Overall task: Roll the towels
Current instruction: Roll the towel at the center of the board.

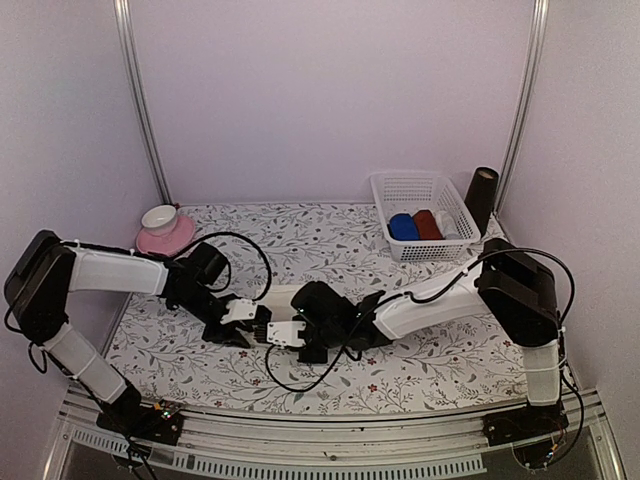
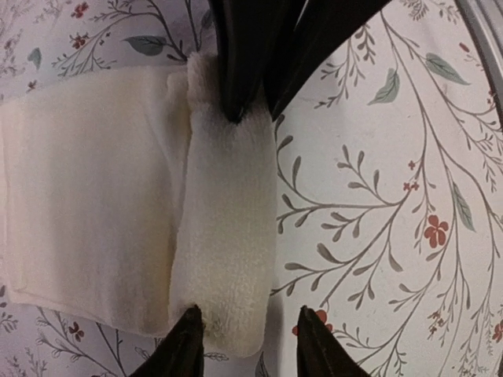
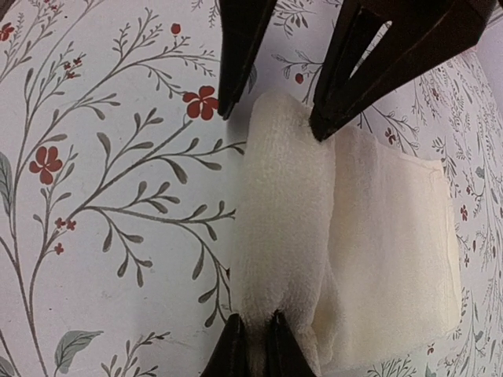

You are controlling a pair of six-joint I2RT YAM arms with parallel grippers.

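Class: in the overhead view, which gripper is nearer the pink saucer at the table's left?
Left. The left gripper is right of the pink saucer, toward the bases; the right gripper sits just beyond it, pinching the cream towel.

The left arm (image 1: pixel 115 270) and right arm (image 1: pixel 430 305) match: smooth white shells on the long links, chunky matte-black housings at each joint. Thin black cables (image 1: pixel 240 235) loop loose near the wrists. Close up, the jaws are dark, glossy, tapering wedges, and one shows a hollow, slotted side.
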